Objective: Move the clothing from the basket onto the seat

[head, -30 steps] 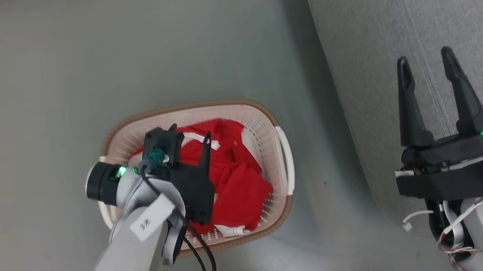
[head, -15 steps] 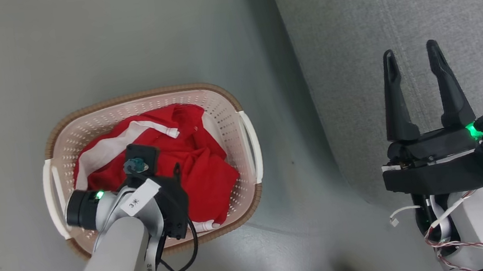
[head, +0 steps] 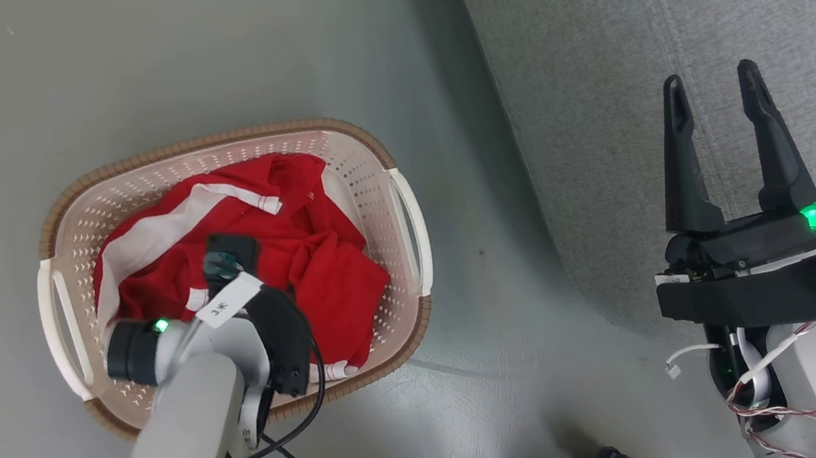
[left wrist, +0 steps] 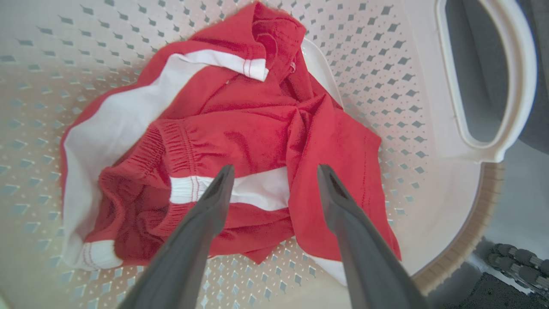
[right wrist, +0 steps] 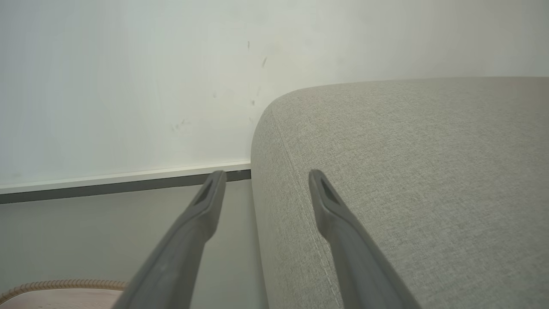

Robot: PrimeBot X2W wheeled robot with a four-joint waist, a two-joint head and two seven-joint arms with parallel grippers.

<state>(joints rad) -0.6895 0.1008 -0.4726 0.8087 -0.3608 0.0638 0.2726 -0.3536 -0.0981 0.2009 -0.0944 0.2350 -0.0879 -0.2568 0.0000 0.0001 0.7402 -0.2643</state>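
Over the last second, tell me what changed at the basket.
The left gripper turned down into the basket and hangs open over the clothing, gripping nothing. The head view shifted too. The clothing stayed in the basket; the right gripper stayed open by the seat.

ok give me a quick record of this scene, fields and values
clothing: red with white stripes, heaped inside the basket
basket: cream, brown rim, on the floor, to the robot's left of the seat
seat: grey sofa, no clothing on the visible part
left pincer: open, pointing down into the basket over the clothing, nothing gripped
right pincer: open, empty, over the seat edge
task status: no clothing on the seat yet
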